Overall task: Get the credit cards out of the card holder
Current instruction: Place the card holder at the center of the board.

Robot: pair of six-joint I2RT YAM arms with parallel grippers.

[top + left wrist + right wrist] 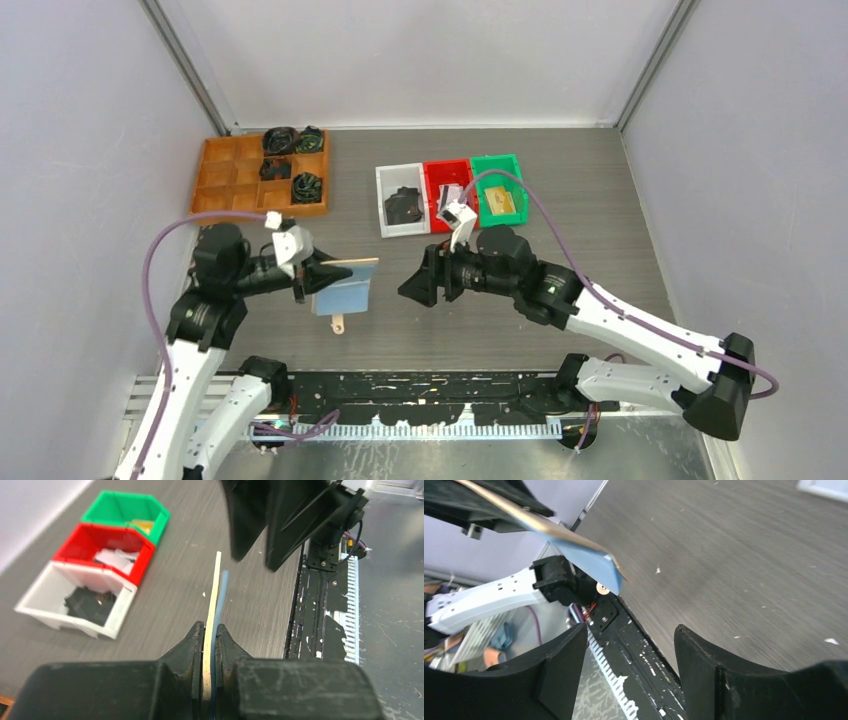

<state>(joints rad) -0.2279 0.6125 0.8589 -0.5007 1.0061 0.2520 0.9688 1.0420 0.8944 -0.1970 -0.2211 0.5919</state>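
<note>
My left gripper [318, 278] is shut on the card holder [347, 285] and holds it up off the table, pale blue face showing and its tan tab strap [340, 325] hanging below. In the left wrist view the card holder [216, 590] stands edge-on between the jaws of my left gripper [210, 630], a tan layer against a blue one. My right gripper [412, 288] is open, a short way right of the holder and pointing at it. In the right wrist view the card holder [586, 560] hangs ahead of my right gripper [631, 645], apart from its fingers. No credit cards show in the holder.
White [384, 205], red [433, 172] and green [497, 163] bins stand in a row at the back centre; the red bin [82, 532] holds flat white pieces [117, 557], the white one a black lump [404, 206]. A wooden compartment tray [225, 177] sits at the back left.
</note>
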